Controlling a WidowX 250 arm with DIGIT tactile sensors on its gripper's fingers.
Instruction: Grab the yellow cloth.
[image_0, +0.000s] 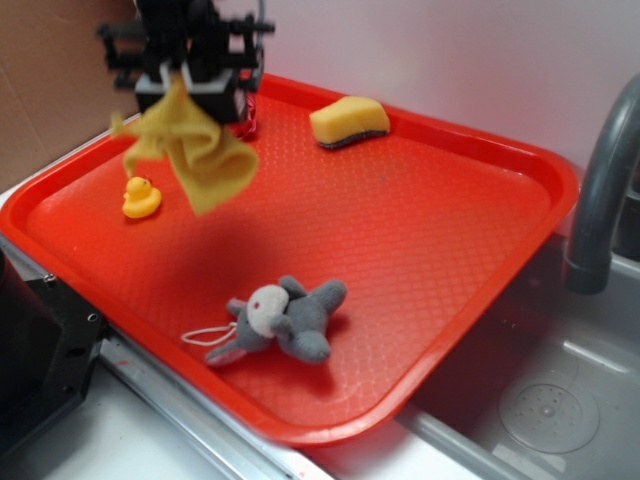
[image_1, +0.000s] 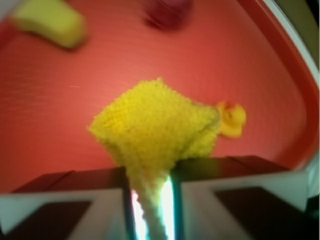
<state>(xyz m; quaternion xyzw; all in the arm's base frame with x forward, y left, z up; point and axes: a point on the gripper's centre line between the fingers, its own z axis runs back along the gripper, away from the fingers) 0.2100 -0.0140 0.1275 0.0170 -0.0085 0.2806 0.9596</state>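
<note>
**Above the red tray: cloth lifted**

Exterior: tool (image_0: 190, 75) clamped on yellow cloth (image_0: 195, 150), dangling clear above red tray (image_0: 420, 230), just beside rubber duck (image_0: 141, 197). Sponge (image_0: 349, 122) and grey plush toy (image_0: 285, 320) farther off.

Wrist: cloth (image_1: 155, 132) pinched between closed fingers (image_1: 90, 200), hanging over tray (image_1: 60, 100), duck (image_1: 231, 119) beside it.

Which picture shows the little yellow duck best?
The exterior view: the duck stands whole and sharp on the red tray. In the wrist view it is blurry, partly hidden behind the hanging yellow cloth.

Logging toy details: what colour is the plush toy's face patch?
White, on the grey plush toy; exterior view.
</note>
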